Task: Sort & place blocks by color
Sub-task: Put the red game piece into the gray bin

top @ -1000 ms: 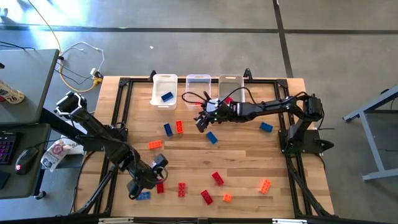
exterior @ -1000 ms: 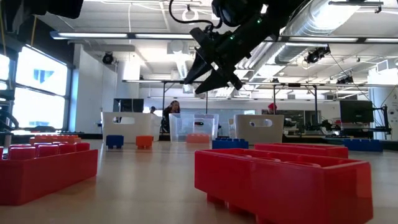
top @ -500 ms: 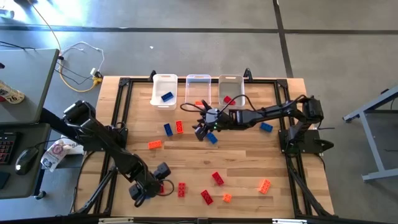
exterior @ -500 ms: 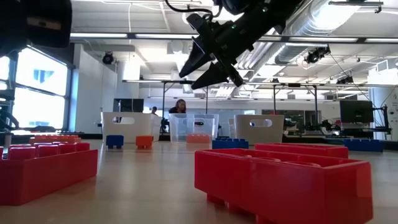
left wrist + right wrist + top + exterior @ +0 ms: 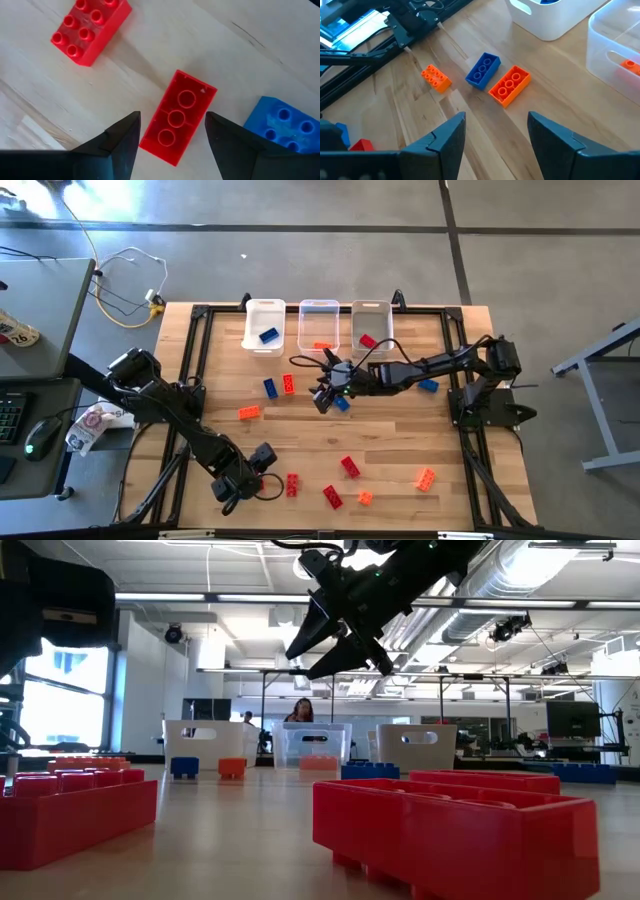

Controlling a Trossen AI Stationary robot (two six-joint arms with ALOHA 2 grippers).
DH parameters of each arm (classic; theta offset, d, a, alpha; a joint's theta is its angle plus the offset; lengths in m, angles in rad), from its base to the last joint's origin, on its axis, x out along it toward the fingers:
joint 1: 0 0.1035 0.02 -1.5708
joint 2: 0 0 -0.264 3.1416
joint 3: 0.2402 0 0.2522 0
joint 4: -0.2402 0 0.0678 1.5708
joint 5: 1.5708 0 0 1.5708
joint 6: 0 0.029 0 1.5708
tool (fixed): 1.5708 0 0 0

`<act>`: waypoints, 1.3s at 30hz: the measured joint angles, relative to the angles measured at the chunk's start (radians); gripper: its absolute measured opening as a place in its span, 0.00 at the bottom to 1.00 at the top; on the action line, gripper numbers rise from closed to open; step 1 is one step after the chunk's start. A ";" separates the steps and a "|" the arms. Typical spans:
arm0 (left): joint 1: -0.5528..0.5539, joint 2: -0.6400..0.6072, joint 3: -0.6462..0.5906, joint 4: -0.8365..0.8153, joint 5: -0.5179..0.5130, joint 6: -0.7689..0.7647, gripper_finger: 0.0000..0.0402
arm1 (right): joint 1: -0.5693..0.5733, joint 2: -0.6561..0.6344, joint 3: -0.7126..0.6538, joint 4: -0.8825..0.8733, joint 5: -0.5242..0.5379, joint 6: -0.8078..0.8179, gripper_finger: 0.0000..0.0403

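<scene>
Both grippers moved, fingers spread: left [image 5: 240,488] straddles a red block [image 5: 177,117]; right [image 5: 322,398] moved sideways.

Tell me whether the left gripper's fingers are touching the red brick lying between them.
Apart. In the left wrist view, bare wood shows between each finger and the upturned red brick.

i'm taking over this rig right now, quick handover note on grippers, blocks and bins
Left gripper: open, straddling an upturned red block at the table's near left edge.
Right gripper: open, empty, in the air mid-table by a blue block.
Done: one blue block in the left bin, an orange one in the middle bin, a red one in the right bin.
Left: about a dozen blocks loose on the table.
</scene>
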State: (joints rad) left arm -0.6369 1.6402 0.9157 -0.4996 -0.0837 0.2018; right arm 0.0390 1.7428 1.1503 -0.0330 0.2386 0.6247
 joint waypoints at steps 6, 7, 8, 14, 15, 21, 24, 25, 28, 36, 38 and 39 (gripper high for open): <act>0.000 0.000 0.000 -0.006 -0.004 0.072 0.53 | 0.001 0.000 0.000 0.000 -0.003 0.000 0.50; 0.000 0.000 0.000 -0.008 -0.005 0.087 0.53 | 0.001 0.000 0.000 0.000 -0.003 0.000 0.50; 0.000 0.000 0.000 -0.013 -0.006 0.105 0.53 | 0.001 0.000 0.000 0.000 -0.003 0.000 0.50; 0.002 0.000 0.000 -0.027 -0.011 0.169 0.53 | 0.001 0.000 0.000 0.000 -0.005 0.000 0.49; 0.002 0.000 0.000 -0.027 -0.015 0.169 0.53 | 0.001 0.000 0.000 0.000 -0.005 0.000 0.49; 0.007 0.000 0.000 -0.027 -0.040 0.169 0.53 | 0.002 0.000 0.000 0.000 -0.005 0.000 0.49; 0.011 0.000 0.000 -0.027 -0.040 0.174 0.52 | 0.001 0.000 0.000 0.000 -0.006 0.000 0.49; 0.011 0.000 0.000 -0.026 -0.040 0.183 0.52 | 0.001 0.000 0.000 0.000 -0.006 0.000 0.49; 0.012 0.000 0.000 -0.026 -0.038 0.202 0.50 | 0.001 0.000 0.000 0.000 -0.006 0.000 0.49; 0.012 0.000 0.000 -0.026 -0.006 0.202 0.45 | 0.001 0.000 0.000 0.000 -0.006 0.000 0.49; 0.013 0.000 0.000 -0.025 -0.006 0.202 0.45 | 0.001 0.000 0.000 0.000 -0.006 0.004 0.49; 0.015 0.000 0.000 -0.025 -0.006 0.202 0.45 | 0.001 0.000 0.000 0.000 -0.006 0.004 0.49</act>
State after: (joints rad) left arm -0.6217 1.6402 0.9157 -0.5243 -0.0897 0.4042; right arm 0.0402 1.7428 1.1503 -0.0327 0.2321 0.6289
